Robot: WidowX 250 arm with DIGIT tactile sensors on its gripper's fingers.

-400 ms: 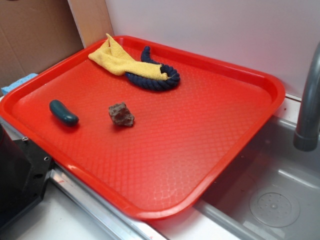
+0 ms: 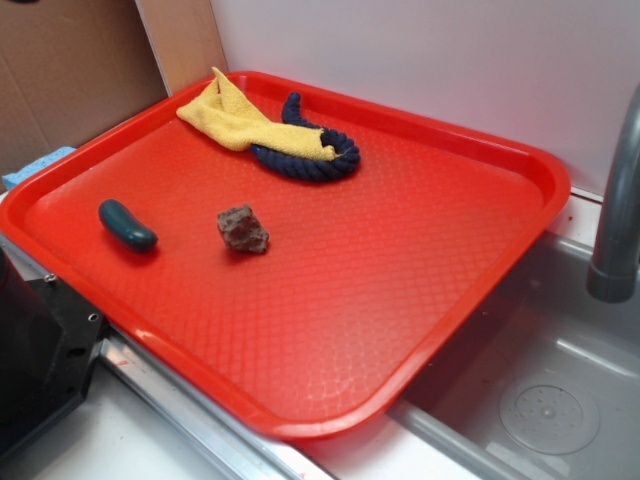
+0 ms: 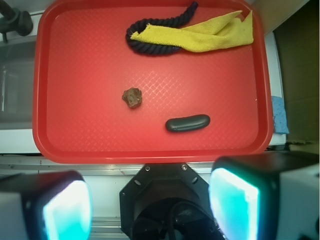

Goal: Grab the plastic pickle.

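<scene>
The plastic pickle (image 2: 127, 226) is glossy dark teal and lies on the red tray (image 2: 330, 300) near its left edge. In the wrist view the pickle (image 3: 188, 123) lies near the tray's near rim (image 3: 150, 155). My gripper (image 3: 150, 207) is open and empty, high above the tray's near edge, by the robot base. Its two pads glow cyan at the bottom of the wrist view, wide apart. The gripper does not show in the exterior view.
A brown rock-like chunk (image 2: 242, 229) sits right of the pickle. A navy rope ring (image 2: 310, 160) lies at the tray's back, partly under a yellow cloth (image 2: 240, 118). A sink (image 2: 540, 400) and grey tap (image 2: 620, 210) are to the right. The black robot base (image 2: 40, 340) stands at front left.
</scene>
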